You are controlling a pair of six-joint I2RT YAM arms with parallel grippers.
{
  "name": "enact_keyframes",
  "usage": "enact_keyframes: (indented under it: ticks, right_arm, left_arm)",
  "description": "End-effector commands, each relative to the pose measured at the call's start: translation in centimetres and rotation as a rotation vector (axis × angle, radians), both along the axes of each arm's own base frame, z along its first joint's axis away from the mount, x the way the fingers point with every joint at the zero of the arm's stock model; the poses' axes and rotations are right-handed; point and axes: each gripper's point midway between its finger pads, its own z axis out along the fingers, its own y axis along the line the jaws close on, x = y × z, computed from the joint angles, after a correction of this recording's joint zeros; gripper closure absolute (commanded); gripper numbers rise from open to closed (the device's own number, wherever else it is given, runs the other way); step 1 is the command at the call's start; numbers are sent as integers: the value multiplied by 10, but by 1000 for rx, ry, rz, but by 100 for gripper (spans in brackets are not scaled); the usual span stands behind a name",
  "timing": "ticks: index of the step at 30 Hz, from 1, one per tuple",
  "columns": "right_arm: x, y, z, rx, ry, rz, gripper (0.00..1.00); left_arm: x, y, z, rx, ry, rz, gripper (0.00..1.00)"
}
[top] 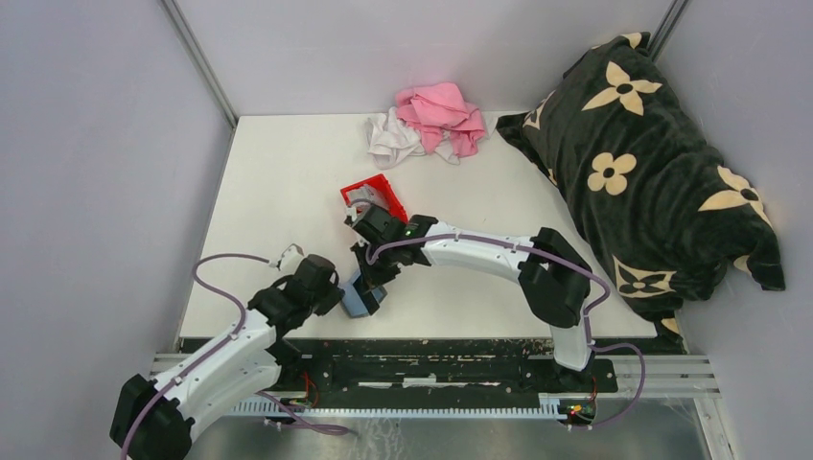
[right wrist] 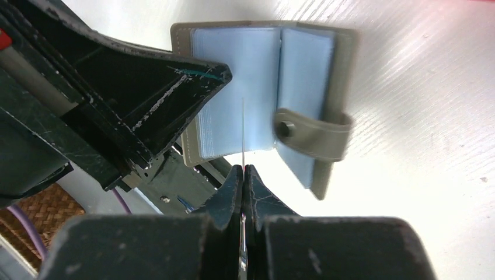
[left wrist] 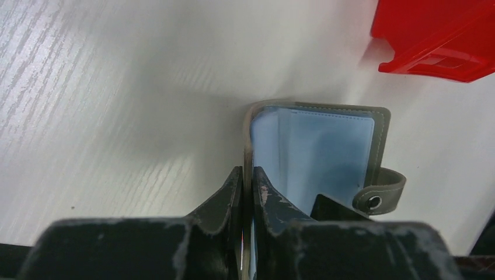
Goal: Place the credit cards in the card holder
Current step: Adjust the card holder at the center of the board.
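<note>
**A:** Left gripper (left wrist: 247, 175) first: clamped on the left cover of the card holder (left wrist: 318, 151), cover seen edge-on between the fingers, apparently pinning the holder open.

**B:** And the right gripper (right wrist: 243, 173)?

**A:** Pinched tight on one credit card (right wrist: 243, 125), a thin line edge-on, poised over the bluish sleeves. Not yet in a slot.

**B:** Whereabouts of the holder?

**A:** Held partly open, close to the near edge, between both grippers, snap strap out to the right. Red bin (top: 369, 192) farther back.

**B:** Risks?

**A:** Could miss the sleeve mouth and skate across the plastic, or buckle the card, being so thin and gripped by one end. Could also drag the holder along with a slipping left pinch.

**B:** Pose?

**A:** Left arm reaching in low from the near left. Right arm bowed across from the right, fingers aimed down at the holder.
</note>
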Motion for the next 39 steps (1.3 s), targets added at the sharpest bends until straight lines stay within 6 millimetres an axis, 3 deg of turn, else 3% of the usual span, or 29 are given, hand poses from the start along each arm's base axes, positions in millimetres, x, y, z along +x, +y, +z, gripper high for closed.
enact_keyframes:
  ticks: [1,9,16,24,31,39]
  right_arm:
    - [26,1,29,130,-7,-43,99]
    - [45,-3,18,228,116,-45,99]
    - [58,-9,-2,189,121,-38,99]
    - [80,-38,-26,95,87,-91,99]
    - [103,-60,-31,86,76,-148,99]
    - [114,-68,-37,105,111,-173,99]
  left_arm:
    - [12,2,3,-48,-112,57,89]
    - [31,-9,6,-115,-278,15,96]
    - [51,-42,8,-85,-308,-169,97]
    - [75,-69,8,-9,-319,-346,97]
    - [77,-73,0,34,-312,-419,97]
    - [76,-74,-12,59,-293,-456,97]
